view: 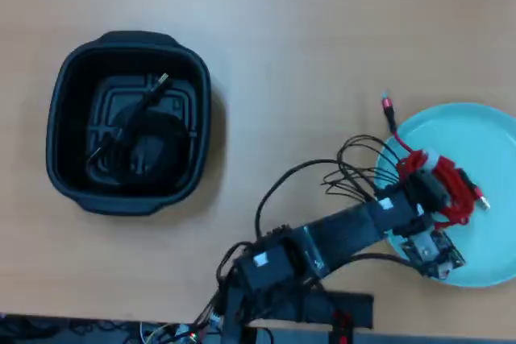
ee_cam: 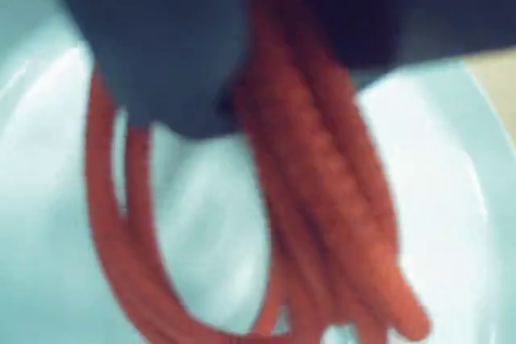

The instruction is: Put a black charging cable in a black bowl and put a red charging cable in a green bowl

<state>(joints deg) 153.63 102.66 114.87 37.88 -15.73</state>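
Black bowl (view: pixel 60 102) stands at the left in the overhead view and contains the black charging cable (view: pixel 133 138), coiled on its floor. Green bowl (view: pixel 492 130) lies at the right edge. Gripper (view: pixel 431 187) is over it, jaws clamped on the red charging cable (ee_cam: pixel 322 159), loops hanging down.

No readable text, label or number in either view.

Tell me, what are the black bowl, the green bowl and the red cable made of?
The black bowl looks like matte plastic, dull with moulded ridges. The green bowl has a smooth glossy sheen: glazed ceramic or plastic, hard to tell. The red charging cable looks braided and seems woven.
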